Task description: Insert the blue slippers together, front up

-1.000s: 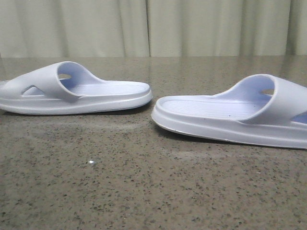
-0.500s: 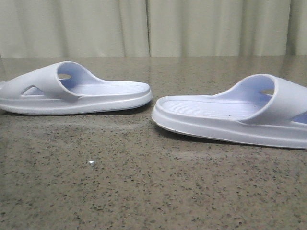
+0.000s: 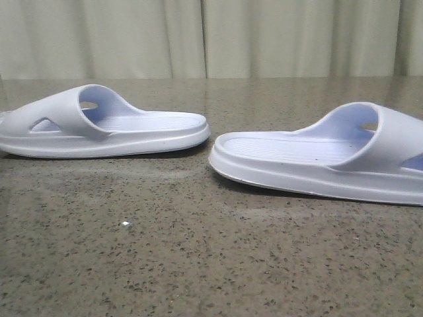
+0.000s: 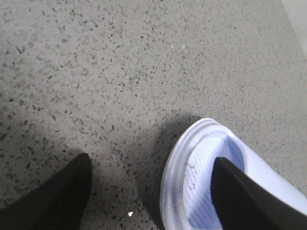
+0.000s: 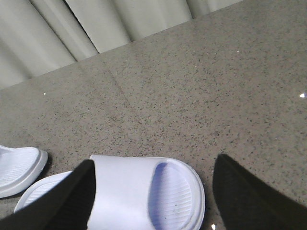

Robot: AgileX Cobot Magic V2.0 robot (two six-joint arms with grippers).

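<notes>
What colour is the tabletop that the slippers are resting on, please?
Speckled grey-brown stone with dark flecks, clearest in the left wrist view: tabletop, under both slippers.

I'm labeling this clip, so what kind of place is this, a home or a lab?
Probably a staged indoor test setup, though that's a guess: a bare speckled stone-look tabletop, a plain pale curtain closing off the background, and only two slippers laid out.

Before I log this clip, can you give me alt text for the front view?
Two pale blue-white foam slide slippers lie sole-down and apart on a speckled grey-brown table: the left slipper sits farther back, and the right slipper, nearer the camera, runs off the right edge. Pale curtains hang behind; no arm or gripper is in view.
</notes>
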